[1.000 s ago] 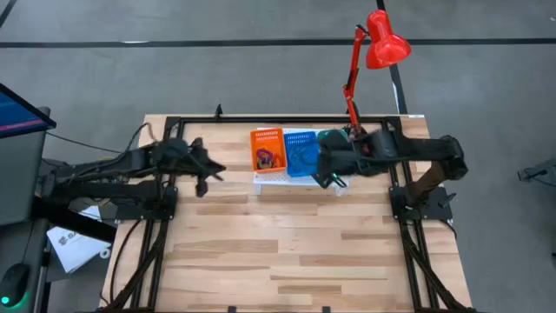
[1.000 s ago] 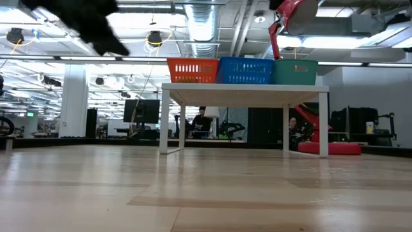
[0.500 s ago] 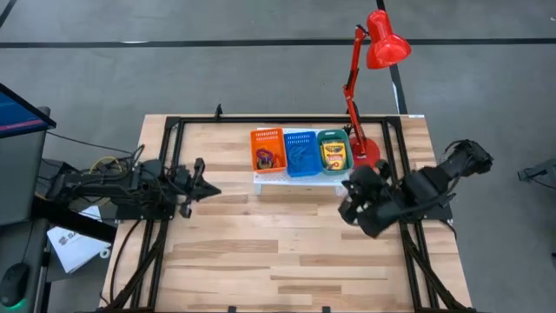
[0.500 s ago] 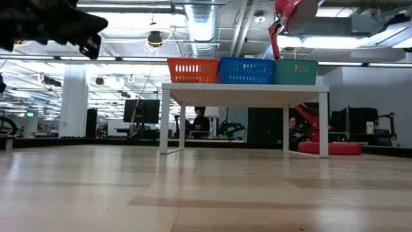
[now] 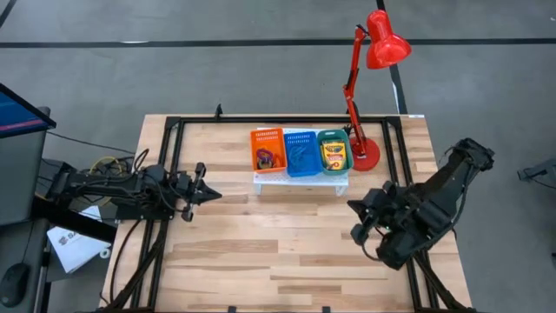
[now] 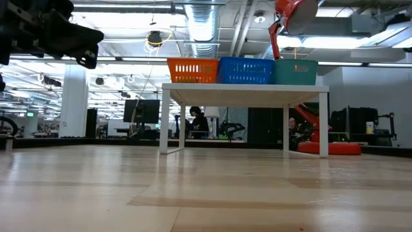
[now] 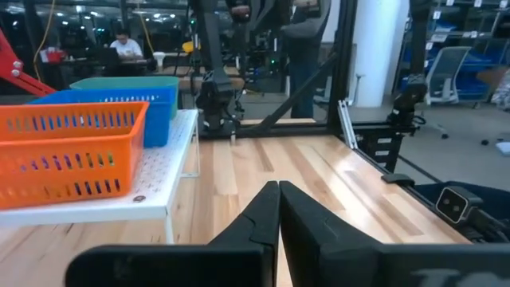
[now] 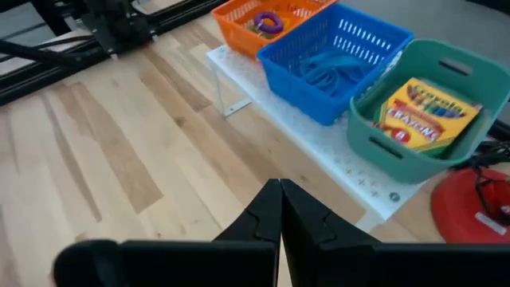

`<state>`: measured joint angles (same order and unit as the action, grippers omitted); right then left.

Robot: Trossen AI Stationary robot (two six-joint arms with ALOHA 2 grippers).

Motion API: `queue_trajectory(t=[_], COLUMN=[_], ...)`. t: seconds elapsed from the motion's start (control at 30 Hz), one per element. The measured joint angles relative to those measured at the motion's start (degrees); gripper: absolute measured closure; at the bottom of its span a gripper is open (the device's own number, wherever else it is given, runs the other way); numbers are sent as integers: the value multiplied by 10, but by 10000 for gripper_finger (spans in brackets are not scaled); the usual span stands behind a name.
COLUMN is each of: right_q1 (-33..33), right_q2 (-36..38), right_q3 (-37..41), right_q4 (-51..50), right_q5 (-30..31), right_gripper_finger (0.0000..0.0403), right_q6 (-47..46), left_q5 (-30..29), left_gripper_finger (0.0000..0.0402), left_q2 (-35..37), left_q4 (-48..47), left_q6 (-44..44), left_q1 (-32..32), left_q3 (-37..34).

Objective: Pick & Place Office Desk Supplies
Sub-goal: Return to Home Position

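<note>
One orange bin of loops, blue bin of blue loops, green bin of crayons; left tool, right tool closed.

Right gripper, black two-finger, pulled off white perforated metal stand within the last second. Now sits lower right of centre in high view. Green plastic bin and yellow-green crayon box inside it, covered a second ago, now exposed. Left gripper slid slightly down-frame at left-centre. In low view, its dark arm shifted leftward in upper left corner.
</note>
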<state>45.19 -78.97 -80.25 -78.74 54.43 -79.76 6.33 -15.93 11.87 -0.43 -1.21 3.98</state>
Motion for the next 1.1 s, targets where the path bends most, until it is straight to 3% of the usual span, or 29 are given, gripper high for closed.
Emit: queue_trajectory(t=[0.33,0.6,0.83,1.1], right_q1=[56,85,99,105], right_q2=[0,-6,-54,-121], right_q3=[26,27,27,27], right_q4=[0,24,49,159], right_q5=[43,90,100,100], right_gripper_finger=[403,403,403,403], right_q6=[-67,-72,-73,-9], left_q5=[11,10,-80,-86], left_gripper_finger=[394,396,394,394], left_q2=[100,155,131,72], left_q4=[-8,-95,-107,-88], left_q6=[1,-3,-34,-55], left_q1=[5,7,7,7], left_q3=[-35,-36,-36,-36])
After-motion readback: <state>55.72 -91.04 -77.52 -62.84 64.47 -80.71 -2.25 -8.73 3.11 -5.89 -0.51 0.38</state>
